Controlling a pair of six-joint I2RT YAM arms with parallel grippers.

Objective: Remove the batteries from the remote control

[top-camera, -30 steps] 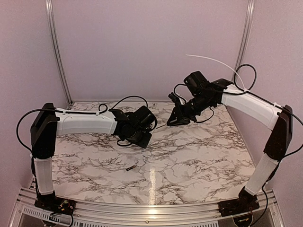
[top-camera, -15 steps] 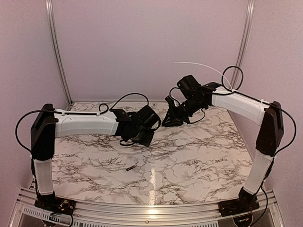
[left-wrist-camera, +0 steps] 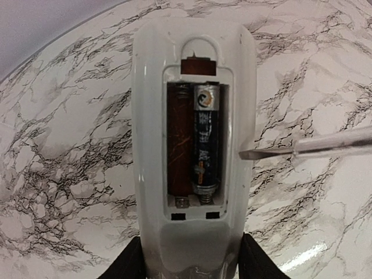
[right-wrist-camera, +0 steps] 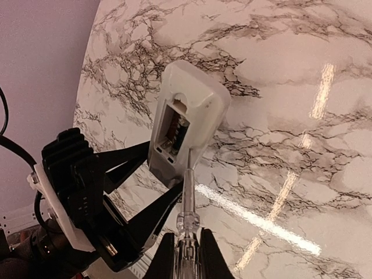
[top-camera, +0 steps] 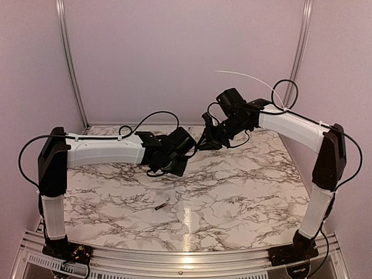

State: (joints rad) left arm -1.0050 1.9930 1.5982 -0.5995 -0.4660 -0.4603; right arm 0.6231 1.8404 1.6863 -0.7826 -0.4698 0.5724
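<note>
Left wrist view: we see the left gripper (left-wrist-camera: 192,266) pinching the remote control (left-wrist-camera: 151,116) by its lower end, back up, one battery (left-wrist-camera: 205,139) in the open bay's right slot. Our right gripper (right-wrist-camera: 187,254) clamps a screwdriver (right-wrist-camera: 187,192), tip at the remote's edge; another battery (top-camera: 161,206) lies on the table (top-camera: 250,192).

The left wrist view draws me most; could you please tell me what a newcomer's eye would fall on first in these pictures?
First, the remote control clamped in the left gripper, its back compartment open with one battery in one slot and the other slot empty. Next, the screwdriver in the right gripper, its flat tip at the remote's rim. A second battery lies loose on the table, towards the front.
</note>
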